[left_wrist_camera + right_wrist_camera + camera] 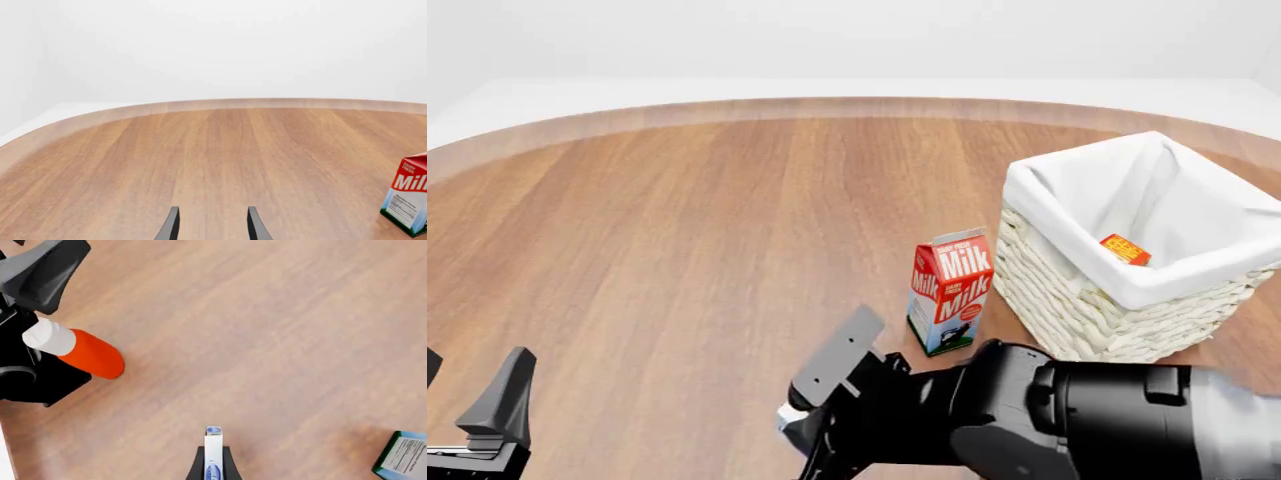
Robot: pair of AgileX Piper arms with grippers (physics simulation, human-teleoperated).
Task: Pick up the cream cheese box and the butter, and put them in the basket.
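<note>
My right gripper (213,449) is shut on the cream cheese box (213,437), a thin white and blue box seen edge-on between the dark fingers. In the front view only a whitish corner of that box (790,414) peeks out under the right gripper (811,405), low over the near table. The butter (1124,249), a small red-and-orange carton, lies inside the wicker basket (1068,300) at the right. My left gripper (467,390) is open at the near left edge, its fingertips (172,225) apart over bare wood.
A red-and-white Milk carton (950,292) stands upright just left of the basket, between it and my right arm; it also shows in the wrist views (408,195) (403,456). A red bottle with a white cap (83,352) lies on the table beside the left arm (40,275).
</note>
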